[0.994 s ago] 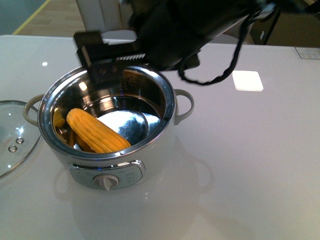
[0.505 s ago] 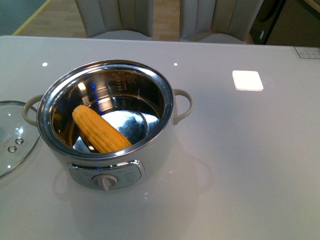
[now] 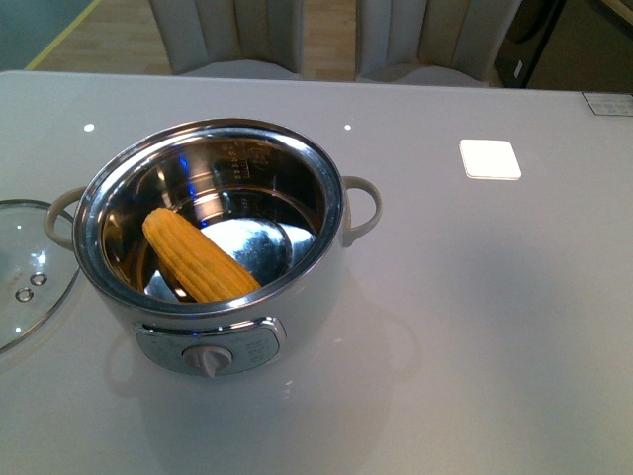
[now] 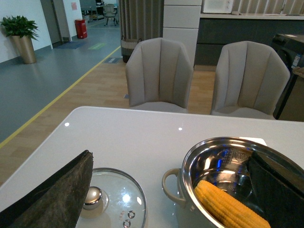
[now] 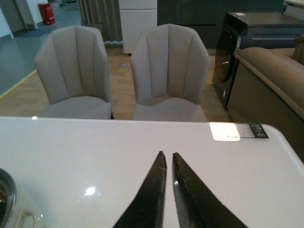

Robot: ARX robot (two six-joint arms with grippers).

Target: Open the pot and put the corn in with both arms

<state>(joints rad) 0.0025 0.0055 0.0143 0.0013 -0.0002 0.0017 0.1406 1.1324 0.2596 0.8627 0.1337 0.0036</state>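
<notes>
We see the corn (image 3: 198, 259) lying tilted inside the open pot (image 3: 213, 242) on the bench (image 3: 495, 297), glass lid (image 3: 25, 272) just beside it. Left gripper (image 4: 166, 185) jaws spread wide apart; right gripper (image 5: 169, 160) tips nearly together, holding nothing.

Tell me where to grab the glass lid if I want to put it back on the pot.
Take the lid by its round steel knob, coming straight down from above. The lid lies flat on the table beside the pot, knob up; the knob is the only raised part, and the rim sits flush on the table.
</notes>
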